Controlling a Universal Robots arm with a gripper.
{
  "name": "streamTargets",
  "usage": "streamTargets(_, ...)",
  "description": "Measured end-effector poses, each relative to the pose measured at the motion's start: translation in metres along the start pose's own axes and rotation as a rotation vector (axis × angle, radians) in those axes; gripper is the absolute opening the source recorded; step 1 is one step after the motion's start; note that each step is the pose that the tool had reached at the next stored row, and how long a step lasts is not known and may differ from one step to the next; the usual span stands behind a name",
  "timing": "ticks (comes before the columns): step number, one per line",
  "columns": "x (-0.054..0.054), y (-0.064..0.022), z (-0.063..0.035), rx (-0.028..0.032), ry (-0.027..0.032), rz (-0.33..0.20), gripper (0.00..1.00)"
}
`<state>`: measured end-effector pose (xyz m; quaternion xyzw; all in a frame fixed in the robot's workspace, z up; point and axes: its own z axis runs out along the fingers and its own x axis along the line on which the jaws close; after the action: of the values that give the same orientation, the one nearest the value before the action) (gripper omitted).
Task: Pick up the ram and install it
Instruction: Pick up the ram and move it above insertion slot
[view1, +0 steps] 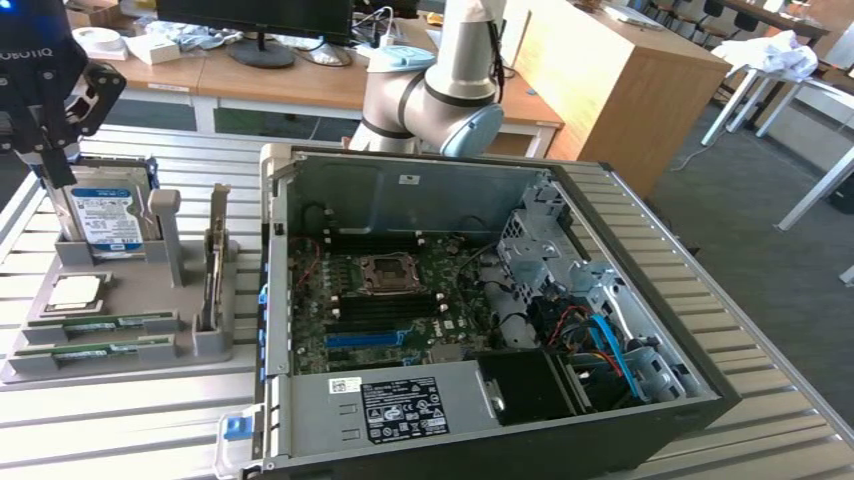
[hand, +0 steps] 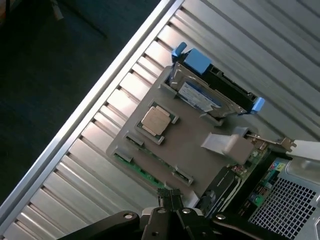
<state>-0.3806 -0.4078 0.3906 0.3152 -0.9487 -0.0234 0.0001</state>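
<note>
Two ram sticks, thin green boards with pale labels, stand on edge in the front slots of the grey holder tray (view1: 120, 370): one ram stick (view1: 107, 323) behind the other (view1: 96, 350). In the wrist view a green ram edge (hand: 142, 172) shows along the tray's side. My black gripper (view1: 54, 170) hangs high above the front of the tray, in front of the upright hard drive (view1: 107, 215), roughly over the ram. Its fingertips (hand: 172, 200) are together with nothing between them. The open computer case (view1: 481, 300) lies at the exterior view's right of the tray, with its memory slots (view1: 380, 312) exposed.
A square silver processor (view1: 76, 292) sits on the tray between drive and ram. An upright card (view1: 216, 255) stands at the tray's right side. The ribbed metal table (view1: 120, 430) has an edge close beside the tray in the wrist view (hand: 100, 100). The arm's base (view1: 427, 100) rises behind the case.
</note>
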Motion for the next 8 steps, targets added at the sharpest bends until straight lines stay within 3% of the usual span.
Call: streamTargets(8,0.0000,0.0000,0.0001,-0.0019,0.0058,-0.130,0.10)
